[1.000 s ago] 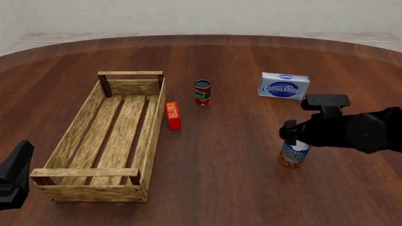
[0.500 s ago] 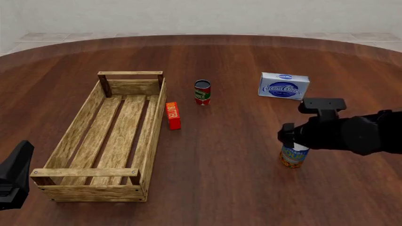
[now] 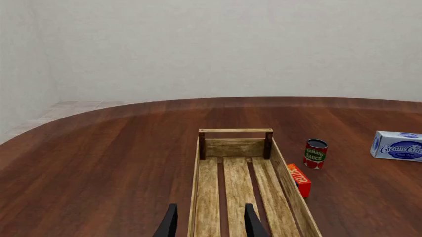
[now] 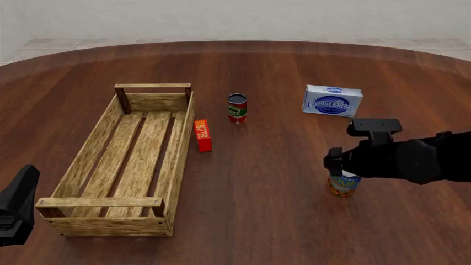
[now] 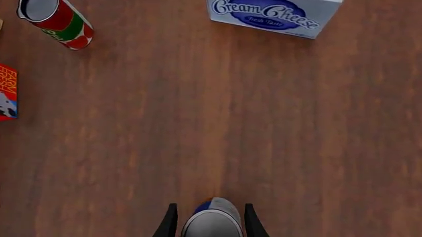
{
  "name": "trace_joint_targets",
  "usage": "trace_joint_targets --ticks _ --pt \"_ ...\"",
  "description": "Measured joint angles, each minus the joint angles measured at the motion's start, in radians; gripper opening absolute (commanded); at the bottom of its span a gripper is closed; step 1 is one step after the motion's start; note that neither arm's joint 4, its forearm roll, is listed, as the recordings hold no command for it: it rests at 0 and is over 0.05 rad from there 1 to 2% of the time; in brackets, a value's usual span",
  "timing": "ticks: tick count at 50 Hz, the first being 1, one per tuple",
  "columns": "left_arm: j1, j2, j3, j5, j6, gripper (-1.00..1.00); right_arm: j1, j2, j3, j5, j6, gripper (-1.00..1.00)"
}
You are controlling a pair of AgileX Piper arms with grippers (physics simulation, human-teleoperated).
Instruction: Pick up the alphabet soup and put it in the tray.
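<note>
The alphabet soup (image 4: 344,186), a can with a blue label and an orange-yellow lower band, stands upright on the table at the right. My right gripper (image 4: 343,171) reaches down over it from above, and the arm hides the can's upper part. In the right wrist view the can's silver-grey top (image 5: 211,226) lies between the two fingers of the right gripper (image 5: 210,217), which stands open around it. The tray (image 4: 175,165), a long light-wood crate, sits at the left and holds nothing. Off the tray's near left corner waits my left gripper (image 4: 19,204), open (image 3: 209,219), looking along the tray (image 3: 201,197).
A small red-and-green can (image 4: 237,107) stands behind the table's centre. Against the tray's right side lies a red butter box (image 4: 202,135). A white and blue cream cheese box (image 4: 332,100) rests beyond the alphabet soup.
The right arm has sunk lower and shifted slightly left over the alphabet soup, covering more of the can. The left arm and all objects stayed put.
</note>
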State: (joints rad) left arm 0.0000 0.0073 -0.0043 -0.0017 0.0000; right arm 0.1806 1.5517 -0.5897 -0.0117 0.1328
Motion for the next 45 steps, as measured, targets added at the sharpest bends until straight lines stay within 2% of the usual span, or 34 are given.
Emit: trace_joint_targets --ticks 4,5,29,45 --pt "0.0 0.0 0.0 0.0 0.0 1.0 0.004 0.004 0.002 -0.005 0.003 1.0" --pt "0.0 0.0 0.0 0.0 0.0 1.0 0.004 0.005 0.002 -0.006 0.004 -1.0" --pt "0.0 0.0 0.0 0.0 0.0 1.0 0.013 -0.04 -0.005 0.031 -0.033 -1.0" --pt "0.0 0.0 0.0 0.0 0.0 1.0 0.093 -0.119 -0.127 0.17 -0.071 -1.0"
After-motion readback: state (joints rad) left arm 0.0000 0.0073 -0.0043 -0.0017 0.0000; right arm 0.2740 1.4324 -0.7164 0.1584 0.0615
